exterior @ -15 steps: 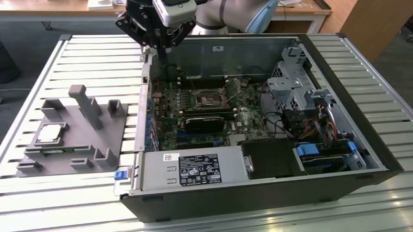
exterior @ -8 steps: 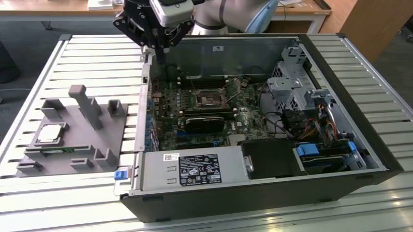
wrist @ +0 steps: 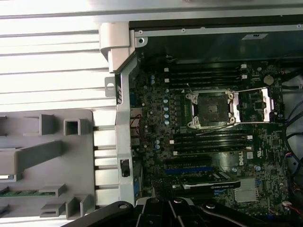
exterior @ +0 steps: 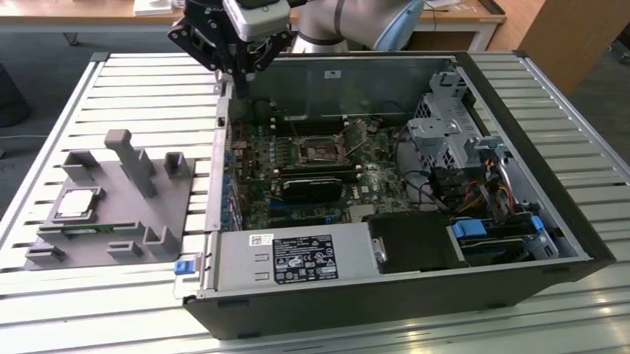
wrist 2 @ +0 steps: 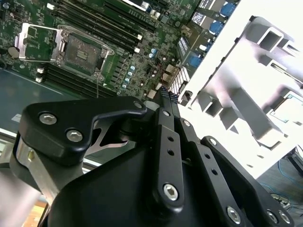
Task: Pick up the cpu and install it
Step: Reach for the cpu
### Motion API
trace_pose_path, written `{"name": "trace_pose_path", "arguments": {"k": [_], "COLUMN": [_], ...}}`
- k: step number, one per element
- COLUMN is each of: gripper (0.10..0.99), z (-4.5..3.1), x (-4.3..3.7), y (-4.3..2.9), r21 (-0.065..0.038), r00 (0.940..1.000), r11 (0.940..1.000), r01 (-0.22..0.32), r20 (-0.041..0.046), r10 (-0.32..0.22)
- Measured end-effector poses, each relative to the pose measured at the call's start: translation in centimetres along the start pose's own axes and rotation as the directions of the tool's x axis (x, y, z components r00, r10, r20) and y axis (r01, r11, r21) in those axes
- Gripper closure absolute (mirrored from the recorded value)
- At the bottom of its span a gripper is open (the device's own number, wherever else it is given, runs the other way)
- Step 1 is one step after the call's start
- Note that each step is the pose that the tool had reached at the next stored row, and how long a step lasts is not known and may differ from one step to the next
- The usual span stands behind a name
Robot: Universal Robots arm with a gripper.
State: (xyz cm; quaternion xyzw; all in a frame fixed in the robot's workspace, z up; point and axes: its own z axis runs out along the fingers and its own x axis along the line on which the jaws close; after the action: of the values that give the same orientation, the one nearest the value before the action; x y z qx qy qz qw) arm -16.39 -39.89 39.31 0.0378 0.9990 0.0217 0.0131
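The cpu, a small flat square with a silvery-grey top and pale rim, lies in the grey holder on the table at the exterior view's left. The end effector hangs closed, gripping nothing, above the computer case edge. The first wrist view shows the motherboard socket with its load plate swung open.

Slatted metal table — wooden desk behind.
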Motion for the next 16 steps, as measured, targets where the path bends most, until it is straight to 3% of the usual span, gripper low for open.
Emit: {"name": "trace_pose_path", "arguments": {"k": [16], "gripper": [0.98], "z": [-0.01], "x": [0.76], "y": [-0.06], "r21": [0.0], "r00": [1.0], "r11": [1.0], "r01": [0.0], "r20": [0.0], "r10": [0.0]}}
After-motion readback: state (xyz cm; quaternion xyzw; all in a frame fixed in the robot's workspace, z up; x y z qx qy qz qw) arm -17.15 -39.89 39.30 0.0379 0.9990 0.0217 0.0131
